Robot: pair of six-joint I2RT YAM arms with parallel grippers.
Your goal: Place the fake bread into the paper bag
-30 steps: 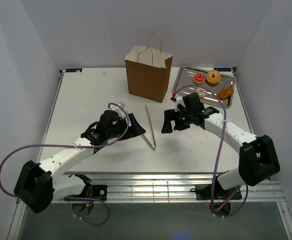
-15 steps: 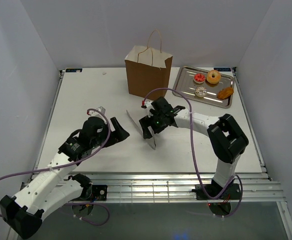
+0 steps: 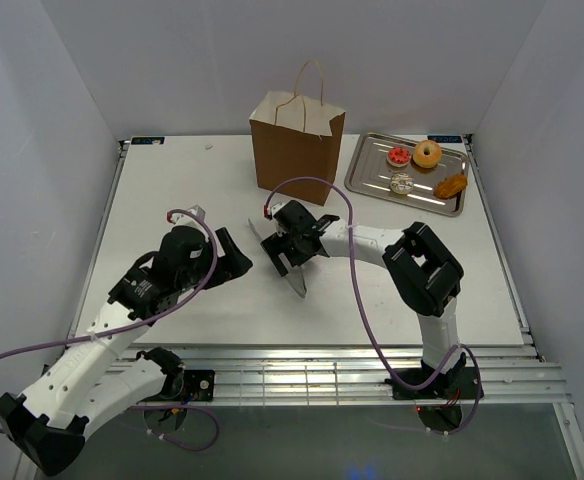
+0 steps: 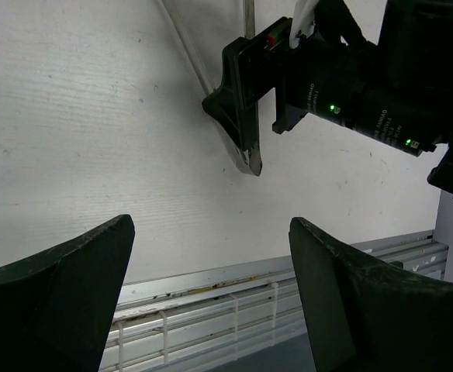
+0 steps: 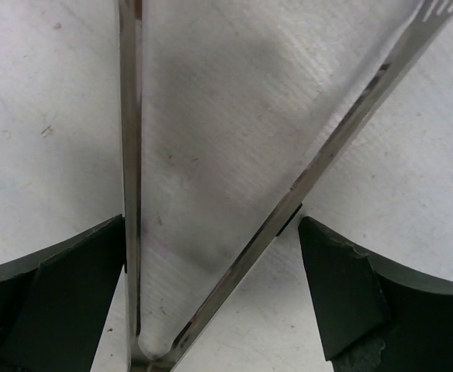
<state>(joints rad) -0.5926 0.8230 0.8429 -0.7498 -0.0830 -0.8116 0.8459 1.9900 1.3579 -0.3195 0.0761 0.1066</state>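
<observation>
The fake bread lies on the silver tray [image 3: 372, 178] at the far right: an orange donut [image 3: 427, 153], a red-topped tart [image 3: 399, 156], a pale speckled round [image 3: 402, 183] and a golden-brown bun [image 3: 451, 185]. The brown paper bag [image 3: 297, 148] stands upright at the back centre. My right gripper [image 3: 287, 247] is low over the table and open. Its fingers straddle the silver tongs [image 3: 297, 284], whose two arms show between them in the right wrist view [image 5: 129, 155]. My left gripper [image 3: 234, 262] is open and empty, just left of the tongs.
The left wrist view shows the right gripper [image 4: 250, 85] on the tongs [image 4: 250, 159], with the table's metal front rail [image 4: 211, 275] below. The right arm [image 3: 412, 260] stretches across the table's middle. White walls close in the sides.
My right gripper has swung left from beside the tray down over the tongs. The tongs have shifted left. My left arm has drawn back toward the near left.
</observation>
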